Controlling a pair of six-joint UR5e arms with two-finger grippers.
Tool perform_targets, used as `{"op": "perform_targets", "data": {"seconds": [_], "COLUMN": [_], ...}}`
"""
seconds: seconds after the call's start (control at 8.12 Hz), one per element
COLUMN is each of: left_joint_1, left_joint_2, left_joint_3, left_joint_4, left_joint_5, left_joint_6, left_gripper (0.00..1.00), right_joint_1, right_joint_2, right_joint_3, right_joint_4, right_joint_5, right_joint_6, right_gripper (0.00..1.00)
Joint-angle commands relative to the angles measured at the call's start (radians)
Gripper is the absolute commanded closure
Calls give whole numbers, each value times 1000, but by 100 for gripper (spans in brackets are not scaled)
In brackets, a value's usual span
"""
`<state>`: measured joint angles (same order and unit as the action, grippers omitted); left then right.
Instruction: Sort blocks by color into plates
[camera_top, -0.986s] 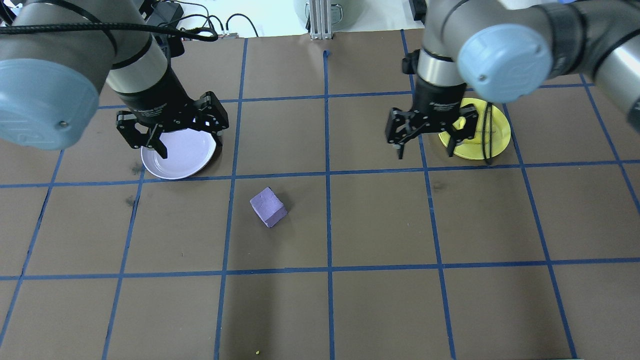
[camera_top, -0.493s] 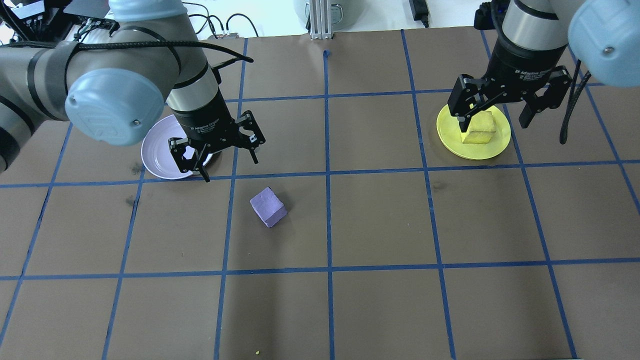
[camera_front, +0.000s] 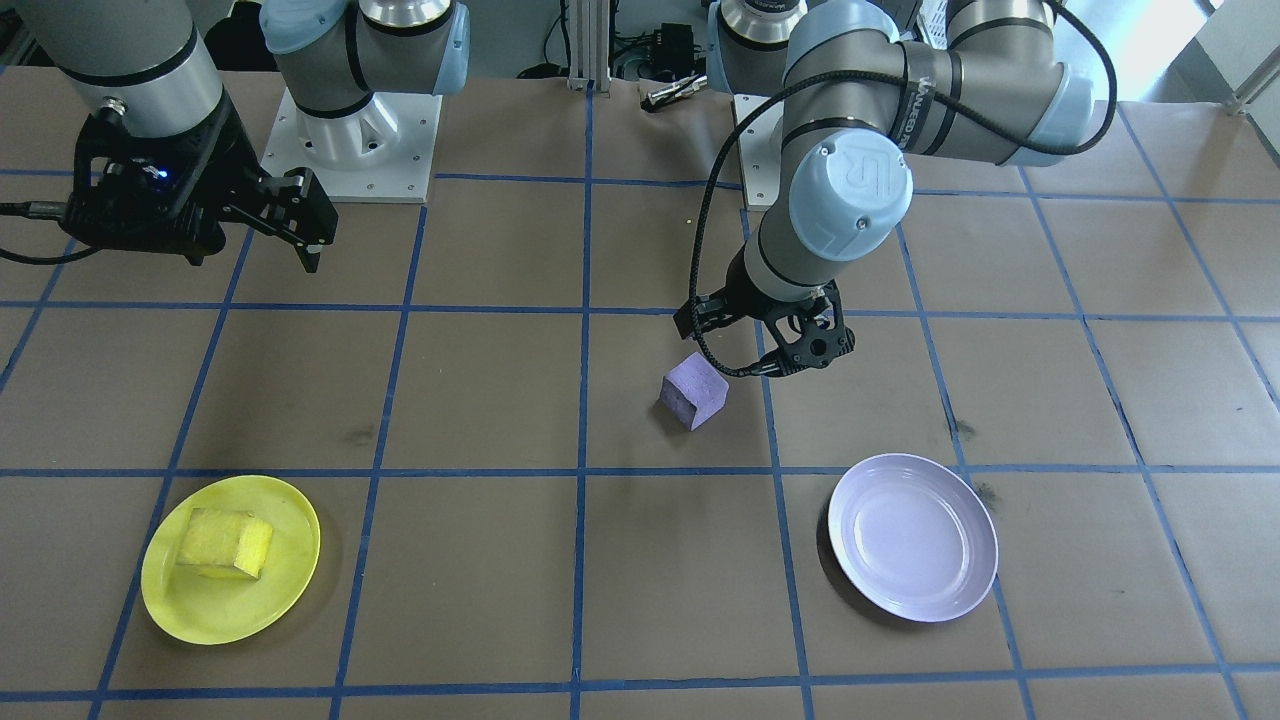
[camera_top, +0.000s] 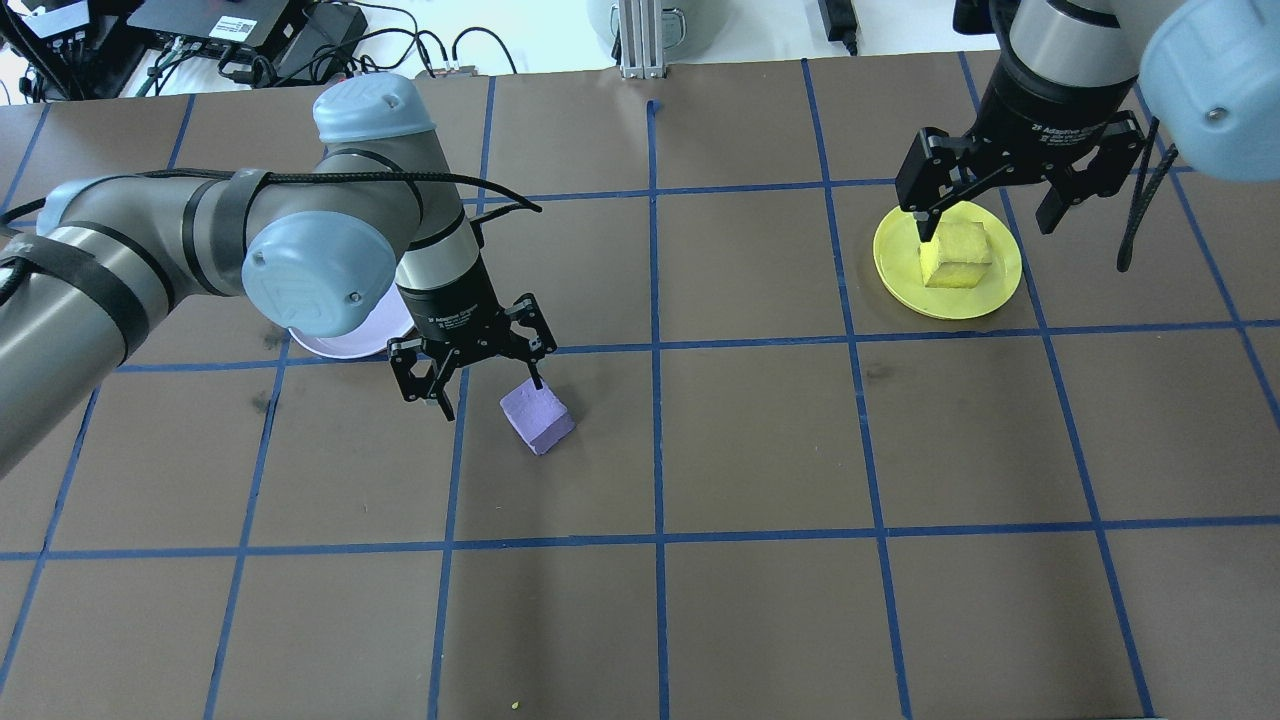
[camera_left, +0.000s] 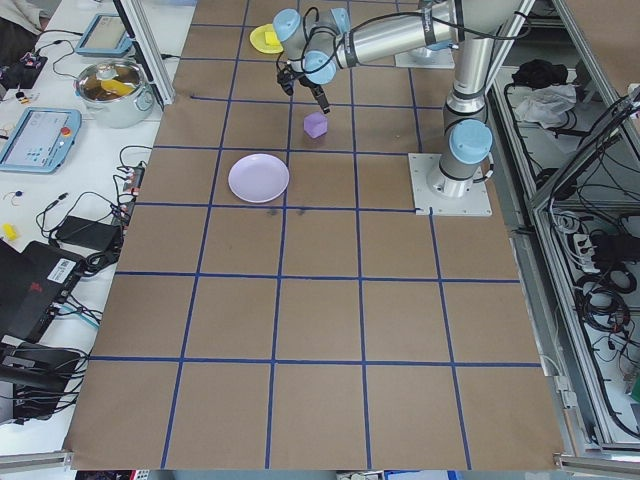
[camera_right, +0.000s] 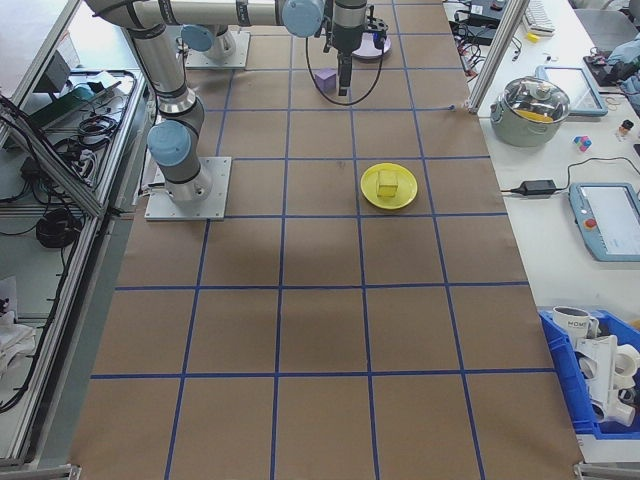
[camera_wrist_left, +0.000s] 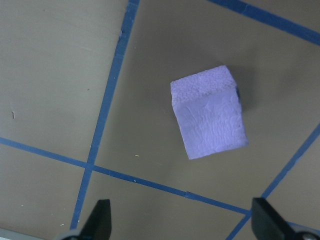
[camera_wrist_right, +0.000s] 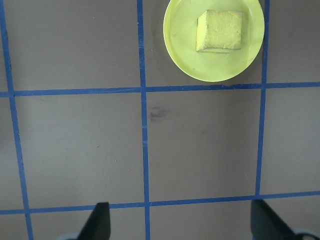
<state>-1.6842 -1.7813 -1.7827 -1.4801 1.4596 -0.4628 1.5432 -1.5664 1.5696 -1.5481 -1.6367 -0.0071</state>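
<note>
The purple block (camera_top: 537, 418) lies tilted on the brown table near the middle, also seen in the left wrist view (camera_wrist_left: 210, 117). My left gripper (camera_top: 490, 395) hangs open just behind and to the left of it, not touching. My left arm partly hides the lavender plate (camera_top: 335, 347), which the front view shows holding nothing (camera_front: 912, 535). The yellow block (camera_top: 955, 255) rests in the yellow plate (camera_top: 900, 275). My right gripper (camera_top: 985, 228) is open, raised above the plate's far side, holding nothing.
Blue tape lines grid the brown table. An aluminium post (camera_top: 640, 40) and cables (camera_top: 440, 45) sit at the far edge. Side benches hold a metal pot (camera_right: 535, 105) and tablets. The robot bases (camera_front: 350, 130) stand at the near side.
My left gripper has swung from over the lavender plate down to beside the purple block. My right gripper moved from the yellow plate's left side to behind it, uncovering the yellow block.
</note>
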Motion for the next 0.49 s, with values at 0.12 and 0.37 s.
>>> {"op": "perform_targets", "data": {"seconds": [0.12, 0.37], "left_joint_1": [1, 3], "left_joint_2": [-108, -135], "left_joint_3": [-4, -3], "left_joint_4": [79, 99], "left_joint_5": [-39, -44], "left_joint_6": [6, 12], "left_gripper": [0, 0], "right_joint_1": [0, -2], "right_joint_2": [-26, -24], "right_joint_3": [0, -14], "right_joint_4": [52, 117], "right_joint_5": [-17, -3], "right_joint_6": [-1, 1], "right_gripper": [0, 0]}}
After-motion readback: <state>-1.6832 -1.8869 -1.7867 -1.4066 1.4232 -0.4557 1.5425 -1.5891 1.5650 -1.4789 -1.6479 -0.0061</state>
